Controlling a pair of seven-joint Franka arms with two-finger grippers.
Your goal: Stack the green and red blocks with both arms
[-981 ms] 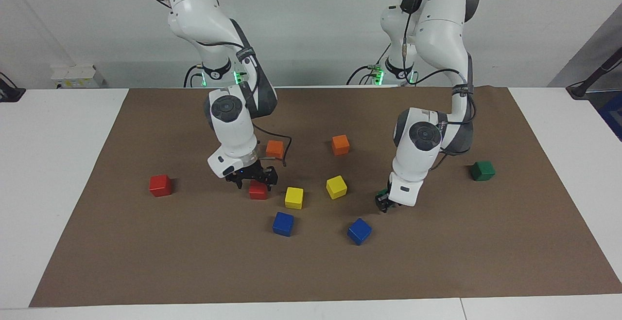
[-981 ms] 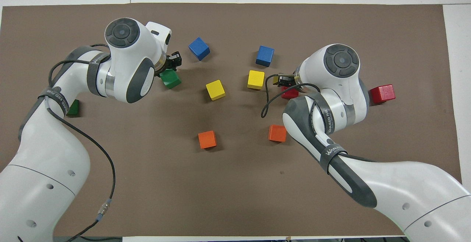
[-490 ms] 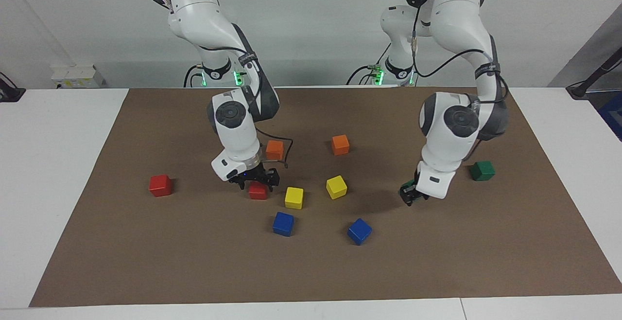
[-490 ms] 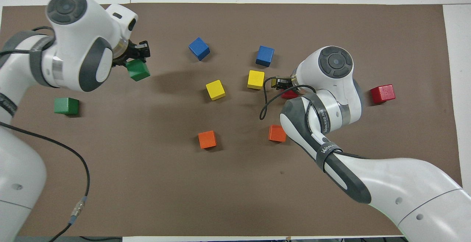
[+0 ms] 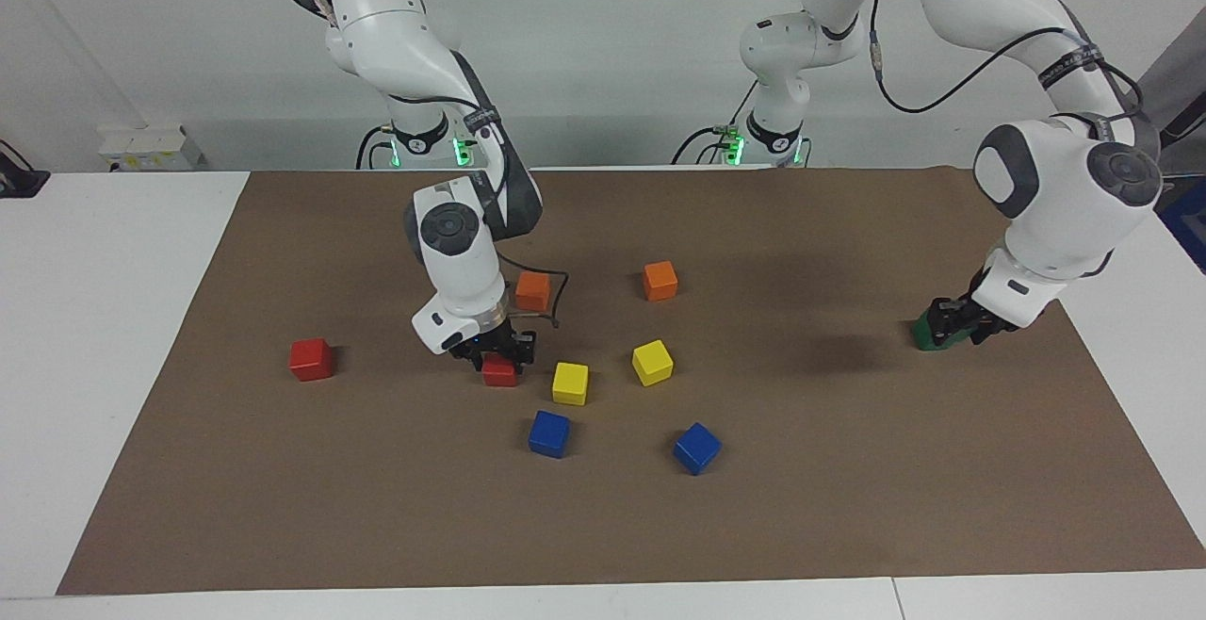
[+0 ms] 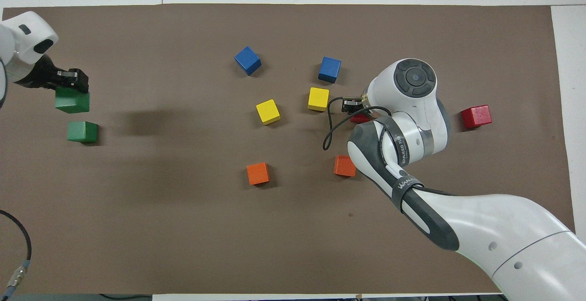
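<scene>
Left gripper clamping a green block above its twin; right gripper closing around a red block.

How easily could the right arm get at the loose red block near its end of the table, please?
Probably easily: the loose red block sits alone on bare mat, nothing beside it. But the right gripper is down at another red block.

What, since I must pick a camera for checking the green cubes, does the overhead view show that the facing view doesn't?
Only overhead: two separate dark green cubes, the held green cube in the left hand and the resting green cube on the brown mat. Only facing: the small bright red cube beneath the right hand, seen nearly whole. Shared: the second red cube, lying free.
</scene>
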